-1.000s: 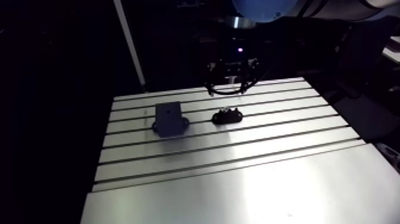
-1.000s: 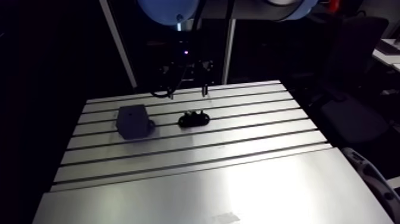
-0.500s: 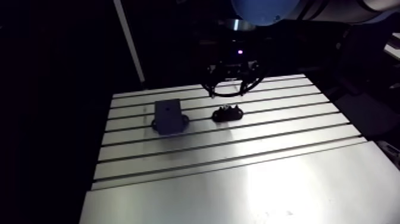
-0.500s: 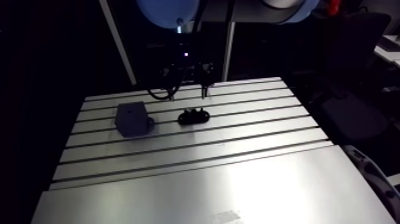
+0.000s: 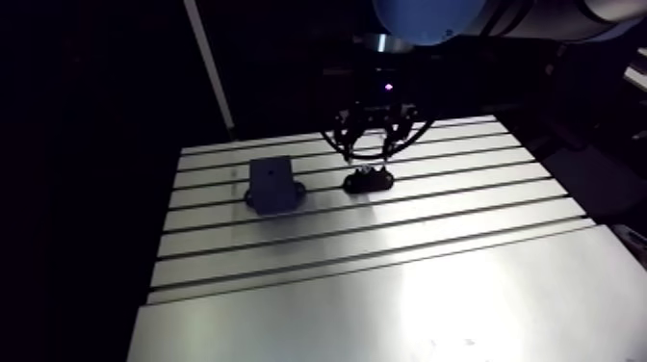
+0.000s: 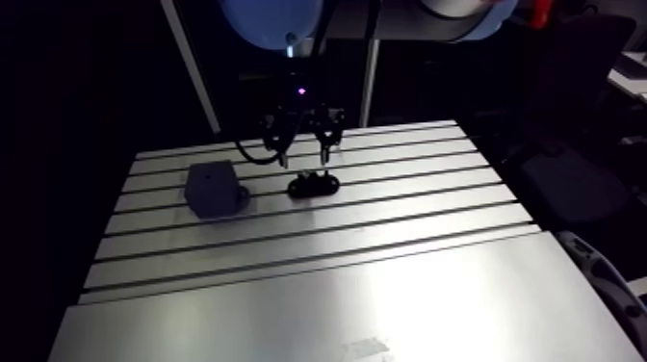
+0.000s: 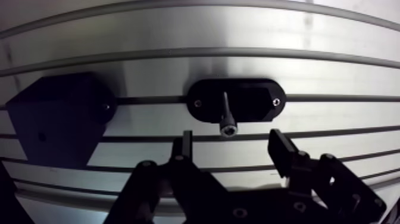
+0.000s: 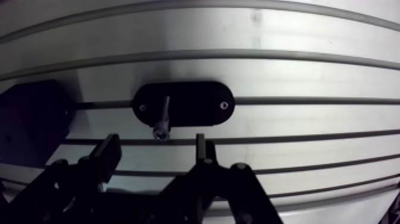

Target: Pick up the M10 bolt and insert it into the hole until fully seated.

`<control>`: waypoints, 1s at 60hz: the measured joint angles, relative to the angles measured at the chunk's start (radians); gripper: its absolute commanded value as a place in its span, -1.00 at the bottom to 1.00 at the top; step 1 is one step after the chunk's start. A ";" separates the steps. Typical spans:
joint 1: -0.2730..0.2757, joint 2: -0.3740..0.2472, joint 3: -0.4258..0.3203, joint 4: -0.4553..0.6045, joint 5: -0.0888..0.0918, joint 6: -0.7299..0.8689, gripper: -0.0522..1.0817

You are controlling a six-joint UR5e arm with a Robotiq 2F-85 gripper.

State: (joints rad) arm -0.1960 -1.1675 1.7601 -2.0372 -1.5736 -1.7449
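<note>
Nearest to me, the aluminium table point(image 5: 385, 289) begins as a smooth bright sheet, then turns into long slots running left to right. Farther back, I see two dark parts in one row, apart from each other. On the left is a dark angular block point(image 5: 272, 183). To its right is a low black oval holder point(image 5: 369, 179), fixed over a slot with a small screw at each end. The bolt point(image 7: 225, 113) sticks up out of the middle of this holder, between the two screws, with its round socket head on top. The gripper point(image 7: 232, 142) hangs above the far side of the holder, not touching it. In the wrist view I see its two black fingers point(image 7: 280, 149) spread wide apart with nothing between them. The bolt head lies just ahead of the gap, about midway between the fingertips.
</note>
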 measured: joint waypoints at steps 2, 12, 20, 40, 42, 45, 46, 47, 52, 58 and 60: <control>0.000 0.001 0.001 0.000 0.000 0.000 -0.35; 0.000 0.006 0.005 -0.001 -0.001 0.001 -0.34; 0.000 0.008 0.006 -0.002 -0.001 0.001 -0.26; 0.000 0.015 0.007 -0.003 -0.001 -0.001 -0.21; 0.000 0.016 0.007 -0.003 -0.001 -0.002 -0.20; 0.000 0.018 0.007 -0.003 -0.001 -0.003 -0.19; 0.000 0.018 0.007 -0.003 -0.001 -0.003 -0.19; 0.000 0.018 0.007 -0.003 -0.001 -0.004 -0.18; 0.000 0.020 0.006 -0.003 -0.001 -0.006 -0.18; 0.000 0.022 0.005 -0.004 0.000 -0.009 -0.16; 0.000 0.023 0.004 -0.003 0.000 -0.010 -0.16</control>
State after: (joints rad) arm -0.1959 -1.1445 1.7645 -2.0407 -1.5737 -1.7552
